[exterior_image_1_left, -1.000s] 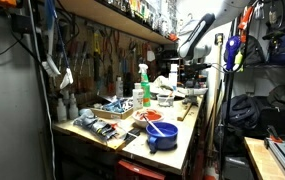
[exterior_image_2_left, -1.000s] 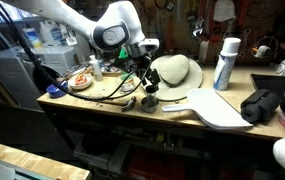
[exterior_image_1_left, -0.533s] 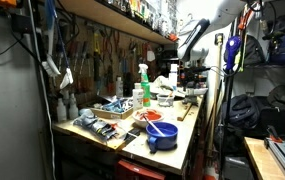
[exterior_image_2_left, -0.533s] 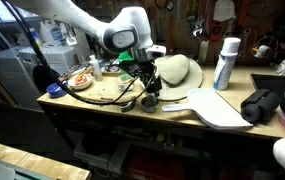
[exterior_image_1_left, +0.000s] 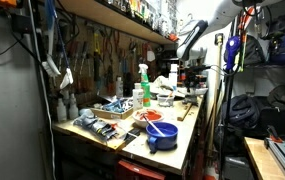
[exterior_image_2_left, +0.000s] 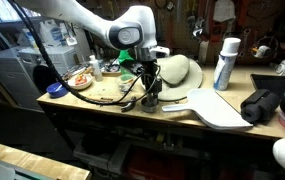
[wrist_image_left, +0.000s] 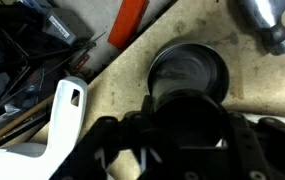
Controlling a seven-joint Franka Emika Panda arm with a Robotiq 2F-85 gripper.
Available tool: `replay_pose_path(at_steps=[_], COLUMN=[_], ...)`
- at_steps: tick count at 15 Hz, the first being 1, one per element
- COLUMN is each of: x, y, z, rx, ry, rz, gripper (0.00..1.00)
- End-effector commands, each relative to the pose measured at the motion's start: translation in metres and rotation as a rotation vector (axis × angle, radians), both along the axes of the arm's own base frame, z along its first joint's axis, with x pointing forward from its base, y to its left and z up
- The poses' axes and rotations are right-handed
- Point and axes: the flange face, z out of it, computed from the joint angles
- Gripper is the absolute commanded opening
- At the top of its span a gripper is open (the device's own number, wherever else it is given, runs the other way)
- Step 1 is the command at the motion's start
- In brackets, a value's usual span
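Claw (exterior_image_2_left: 149,88) was closed on the black round cup (wrist_image_left: 187,72) on the cluttered wooden table (exterior_image_2_left: 110,97), just beside the white plastic dustpan. I could tell from my feeds that it stood clamped.

A long wooden worktop (exterior_image_1_left: 185,138) runs along a wall (exterior_image_1_left: 100,50) hung with hand tools. Above it a high shelf (exterior_image_1_left: 102,12) is crowded with gear, and a grey panel (exterior_image_1_left: 12,100) draped with cables fills the near side in an exterior view. Seen from its front in an exterior view, the worktop stands over dark open space, with a pale wooden board (exterior_image_2_left: 22,158) in the near corner. The indoor light is dim.
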Motion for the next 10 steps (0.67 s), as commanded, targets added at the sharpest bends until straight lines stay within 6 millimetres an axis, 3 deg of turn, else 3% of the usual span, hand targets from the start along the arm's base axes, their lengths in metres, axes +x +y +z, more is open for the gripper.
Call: replay_pose_path(at_steps=[1,4,6,10], x=[0.001,0.001,-0.01,-0.035], y=[0.01,0.03,0.045,0.104], z=[0.023,0.058,0.081,0.099], rx=[0.028,0.03,0.0,0.045], ry=[-0.018,-0.096,-0.109,-0.146], rz=[0.032,0.1,0.201,0.433], gripper=[0.29,0.29,0.29,0.29])
